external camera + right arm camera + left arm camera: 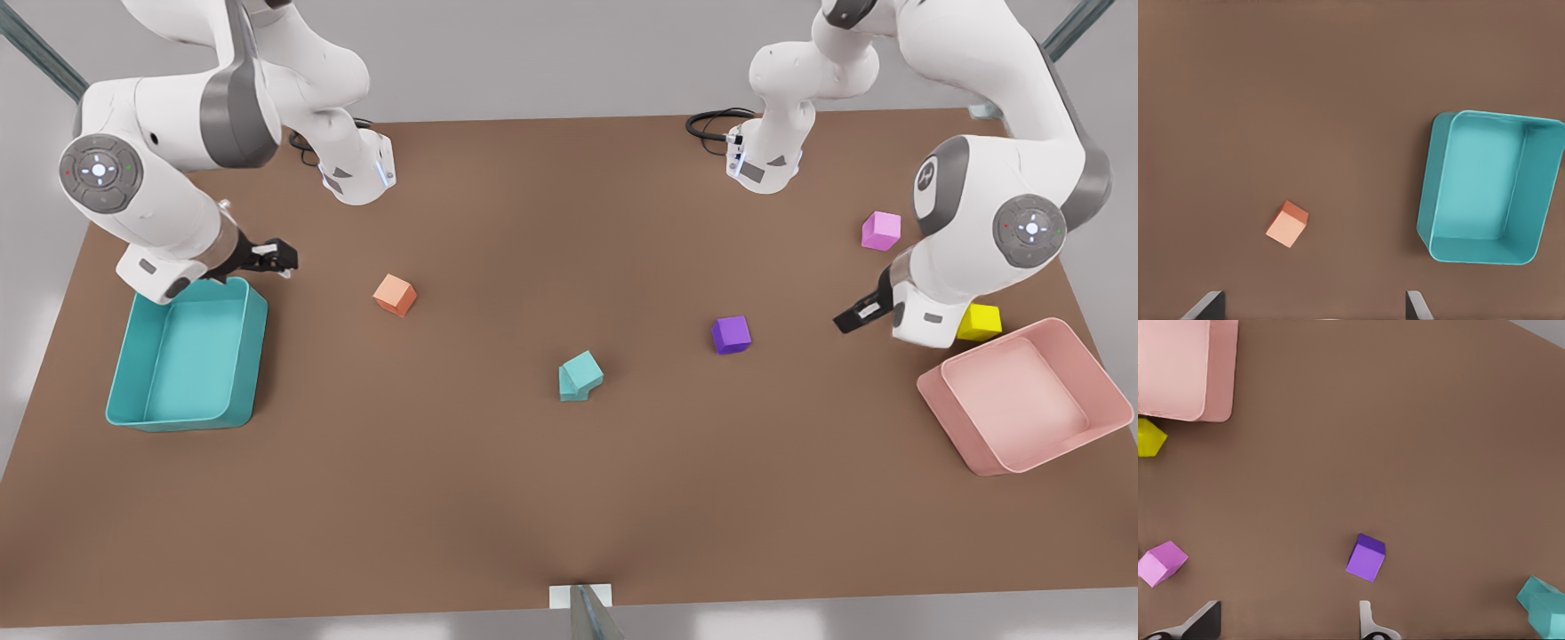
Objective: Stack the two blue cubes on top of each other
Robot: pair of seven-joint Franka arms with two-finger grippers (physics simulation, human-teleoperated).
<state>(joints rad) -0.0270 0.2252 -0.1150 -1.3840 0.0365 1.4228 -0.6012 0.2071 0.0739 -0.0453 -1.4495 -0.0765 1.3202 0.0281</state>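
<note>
The two blue cubes point(580, 376) are near the middle of the table. One rests on top of the other, turned at an angle to it. They also appear at the edge of the left wrist view point(1545, 607). My left gripper point(845, 320) point(1288, 610) hovers open and holds nothing at the front view's right, beyond the purple cube and well away from the stack. Over at the front view's left, my right gripper point(283, 260) point(1313, 299) is open too, just above the far corner of the teal bin, holding nothing.
A purple cube point(731, 334) lies between the stack and the left gripper. An orange cube point(395, 294), a pink cube point(881, 230) and a yellow cube point(979, 322) lie scattered. A teal bin point(253, 356) stands at the front view's left and a pink bin point(951, 400) at its right.
</note>
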